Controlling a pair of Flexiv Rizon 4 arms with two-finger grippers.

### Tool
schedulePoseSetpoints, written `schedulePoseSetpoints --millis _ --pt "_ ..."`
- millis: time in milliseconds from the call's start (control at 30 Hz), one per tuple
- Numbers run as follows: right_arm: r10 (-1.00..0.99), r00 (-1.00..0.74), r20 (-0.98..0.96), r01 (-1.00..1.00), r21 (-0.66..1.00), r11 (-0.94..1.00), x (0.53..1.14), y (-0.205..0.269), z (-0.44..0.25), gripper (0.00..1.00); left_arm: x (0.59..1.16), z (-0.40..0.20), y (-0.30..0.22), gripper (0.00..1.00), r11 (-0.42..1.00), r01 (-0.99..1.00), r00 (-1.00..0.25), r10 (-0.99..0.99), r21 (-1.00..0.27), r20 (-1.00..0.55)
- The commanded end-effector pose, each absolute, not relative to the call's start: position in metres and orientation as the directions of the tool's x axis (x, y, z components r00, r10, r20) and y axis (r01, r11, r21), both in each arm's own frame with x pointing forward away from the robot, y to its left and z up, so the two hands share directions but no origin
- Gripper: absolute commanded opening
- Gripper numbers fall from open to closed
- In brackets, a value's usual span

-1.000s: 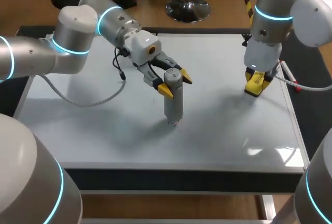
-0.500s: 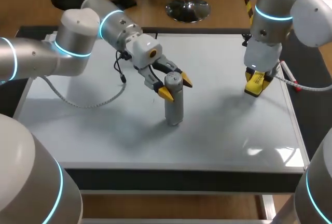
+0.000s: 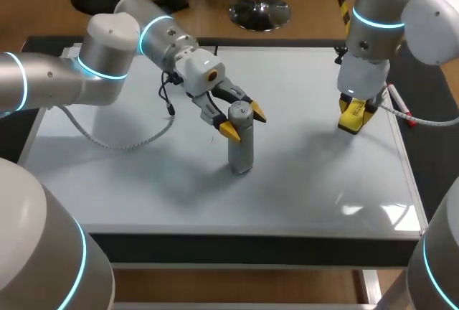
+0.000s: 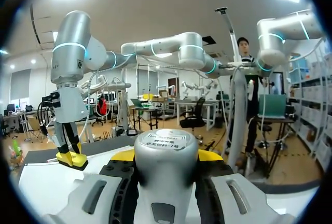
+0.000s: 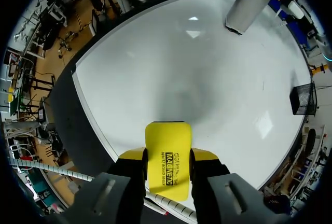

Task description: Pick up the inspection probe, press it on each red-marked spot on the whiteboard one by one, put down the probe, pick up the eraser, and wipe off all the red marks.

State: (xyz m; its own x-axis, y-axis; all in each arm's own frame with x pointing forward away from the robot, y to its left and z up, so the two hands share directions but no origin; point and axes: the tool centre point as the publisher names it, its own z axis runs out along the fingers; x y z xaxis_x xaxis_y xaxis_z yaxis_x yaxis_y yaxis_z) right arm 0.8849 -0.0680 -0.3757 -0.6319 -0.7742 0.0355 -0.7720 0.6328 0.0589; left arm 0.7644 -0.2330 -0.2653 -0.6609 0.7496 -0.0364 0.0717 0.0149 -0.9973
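Observation:
The silver cylindrical probe (image 3: pixel 241 145) stands upright with its tip on the whiteboard (image 3: pixel 308 181) near the middle. My left gripper (image 3: pixel 243 121) is shut on its upper part, one yellow tip on each side. In the left wrist view the probe's cap (image 4: pixel 166 143) fills the space between the fingers. My right gripper (image 3: pixel 355 113) is shut on the yellow eraser (image 3: pixel 354 118) at the board's right side, clear above the surface. In the right wrist view the eraser (image 5: pixel 167 159) sits between the fingers, with the probe (image 5: pixel 248 5) far ahead. No red marks are clearly visible.
A white marker with a red end (image 3: pixel 401 106) lies along the board's right edge. A white cable (image 3: pixel 115 140) trails from my left arm over the left part of the board. The board's front edge (image 3: pixel 251 235) runs close below.
My left gripper has shifted slightly and lowered the probe, which now stands straighter on the board. The right arm and eraser have not moved.

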Motion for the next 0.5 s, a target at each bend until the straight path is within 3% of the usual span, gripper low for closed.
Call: schedulePoseSetpoints --millis 33,500 --pt "-0.775 -0.631 0.037 -0.773 0.057 0.632 0.8854 -0.0685 -0.3752 0.0 0.7672 -0.2677 -0.2331 0.0 0.014 0.071 -0.658 0.752 -0.997 -0.036" --pt "-0.775 -0.631 0.037 -0.773 0.057 0.632 0.8854 -0.0685 -0.3752 0.0 0.7677 -0.2757 -0.2286 0.0 0.025 0.056 -0.663 0.749 -0.998 -0.019"
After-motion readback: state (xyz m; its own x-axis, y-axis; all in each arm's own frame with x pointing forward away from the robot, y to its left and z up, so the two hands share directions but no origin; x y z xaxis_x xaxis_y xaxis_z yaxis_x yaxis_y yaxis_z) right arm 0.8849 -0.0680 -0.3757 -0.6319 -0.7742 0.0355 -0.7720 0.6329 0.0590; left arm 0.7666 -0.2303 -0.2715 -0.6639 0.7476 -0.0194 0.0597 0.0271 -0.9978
